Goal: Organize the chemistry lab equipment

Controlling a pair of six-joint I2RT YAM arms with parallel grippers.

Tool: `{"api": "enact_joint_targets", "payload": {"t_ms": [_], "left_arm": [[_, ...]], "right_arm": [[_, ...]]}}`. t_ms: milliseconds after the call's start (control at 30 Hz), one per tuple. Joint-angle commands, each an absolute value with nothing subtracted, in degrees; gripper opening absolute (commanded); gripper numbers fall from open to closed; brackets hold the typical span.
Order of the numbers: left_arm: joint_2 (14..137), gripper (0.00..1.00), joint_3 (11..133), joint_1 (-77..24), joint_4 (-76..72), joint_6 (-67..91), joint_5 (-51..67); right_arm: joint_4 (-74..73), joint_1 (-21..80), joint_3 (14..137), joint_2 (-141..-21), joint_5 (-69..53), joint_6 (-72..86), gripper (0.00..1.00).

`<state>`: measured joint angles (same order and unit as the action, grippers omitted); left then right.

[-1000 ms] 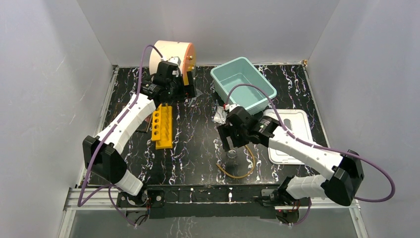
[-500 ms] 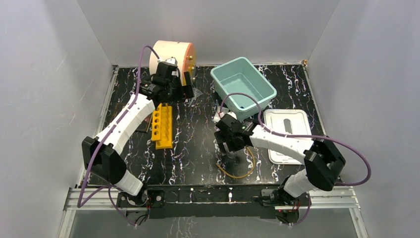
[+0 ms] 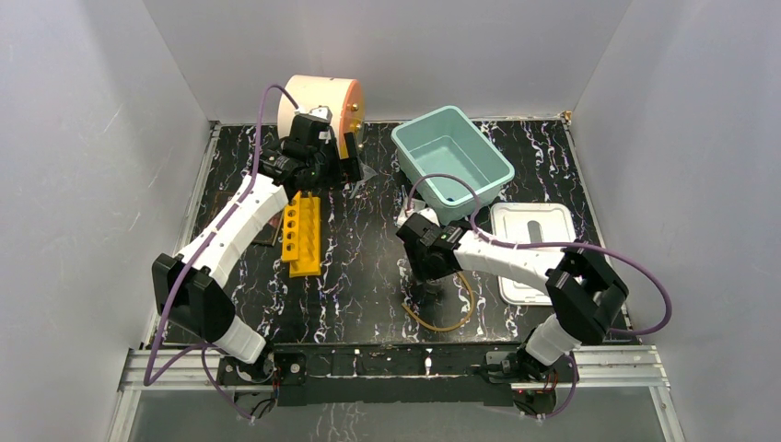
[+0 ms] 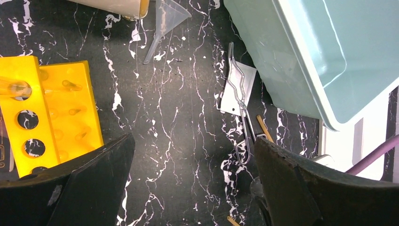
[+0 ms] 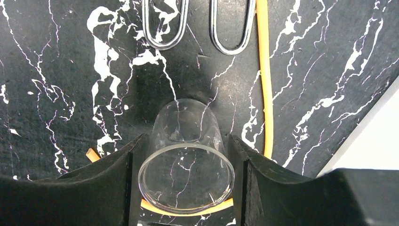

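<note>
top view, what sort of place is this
Probably a robot test cell staged as a chemistry bench: plain grey walls box in a black marbled table, and on it lie a yellow tube rack, a clear funnel and a glass dish.

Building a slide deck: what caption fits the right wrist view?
The right gripper straddles a small glass cup, a tan rubber loop passing its rim, on a black marbled table.

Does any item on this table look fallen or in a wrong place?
Yes. The clear funnel lies on its side beside the cream drum. The small glass inside the right claw seems to rest on the table inside the tan rubber loop.
</note>
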<state>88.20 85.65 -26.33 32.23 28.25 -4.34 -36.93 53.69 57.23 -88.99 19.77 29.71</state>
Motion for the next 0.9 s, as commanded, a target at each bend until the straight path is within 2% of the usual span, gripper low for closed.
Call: {"api": "enact_joint_targets", "payload": {"t_ms": [0, 267, 467, 867], "left_arm": [[86.12, 0.98, 86.80, -26.28, 31.14, 27.34, -2.58], [85.96, 0.98, 86.95, -26.28, 31.11, 26.24, -2.81], [86.04, 0.98, 90.54, -26.32, 32.56, 21.05, -7.46], [85.97, 0.98, 94.65, -26.28, 33.45, 23.58, -4.48]], "right_arm": [[-35.52, 53.53, 59.09, -89.15, 19.47, 28.27, 0.55], [-35.68, 53.20, 63.63, -86.54, 17.60, 25.78, 0.53], [-35.84, 50.14, 73.00, -83.04, 10.65, 22.27, 0.53], [-33.83, 35.37, 88.34, -82.42, 8.88, 17.66, 0.53]]}}
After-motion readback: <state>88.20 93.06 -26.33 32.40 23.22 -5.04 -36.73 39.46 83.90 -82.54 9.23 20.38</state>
